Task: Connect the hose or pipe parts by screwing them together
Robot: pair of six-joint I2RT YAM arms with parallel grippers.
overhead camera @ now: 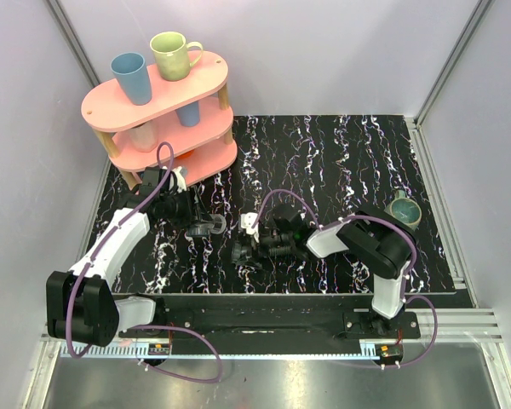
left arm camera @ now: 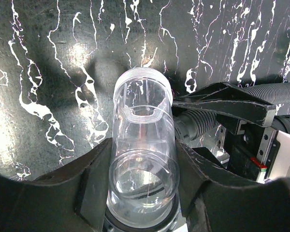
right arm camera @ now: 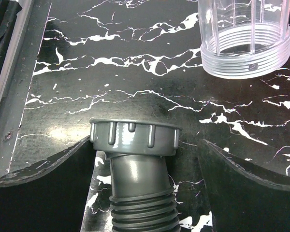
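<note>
The clear tubular fitting [left arm camera: 142,140] sits lengthwise between the fingers of my left gripper [left arm camera: 142,145], which is shut on it. Its threaded mouth [right arm camera: 246,48] shows at the top right of the right wrist view. The black ribbed hose [right arm camera: 142,212] ends in a grey ribbed collar [right arm camera: 134,137] that lies on the mat between the jaws of my right gripper [right arm camera: 145,142]. The left finger touches the collar and the right finger stands apart from it, so this gripper is open. In the top view the left gripper [overhead camera: 206,227] and the right gripper [overhead camera: 254,247] face each other mid-table.
A pink three-tier shelf [overhead camera: 157,102] stands at the back left, carrying a blue cup [overhead camera: 131,77] and a green mug [overhead camera: 174,54]. Another mug [overhead camera: 404,210] sits at the right of the black marbled mat [overhead camera: 341,153]. Walls enclose the table.
</note>
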